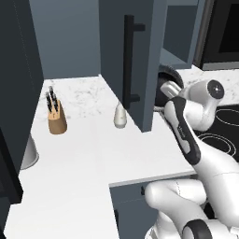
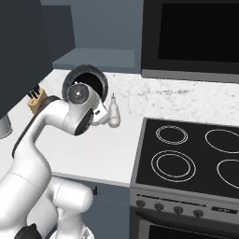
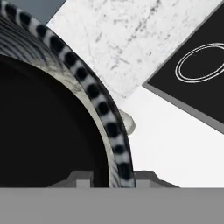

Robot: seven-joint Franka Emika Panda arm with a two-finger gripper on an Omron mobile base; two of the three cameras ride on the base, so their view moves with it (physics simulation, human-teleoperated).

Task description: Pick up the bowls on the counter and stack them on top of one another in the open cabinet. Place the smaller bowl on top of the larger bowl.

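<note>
My gripper [image 3: 113, 179] is shut on the rim of the larger bowl [image 3: 87, 87], one fingertip inside and one outside. The rim is pale with black speckles, and the inside looks dark from here. The bowl [image 2: 87, 80] hangs tilted on edge above the counter [image 2: 107, 149], with the hand [image 2: 99, 112] just below it. It sits by the edge of the open cabinet's door [image 1: 135, 60], partly hidden behind that door [image 1: 169, 76]. The cabinet's shelf [image 2: 100, 58] lies just behind the bowl. The smaller black bowl is out of view.
A white shaker bottle [image 1: 120, 115] [image 2: 114, 114] stands on the counter below the bowl. A knife block [image 1: 57, 119] sits at the back left, and a metal pot [image 1: 28, 154] at the far left. The black stove top [image 2: 186, 154] lies to the right, under a black oven unit [image 2: 191, 37].
</note>
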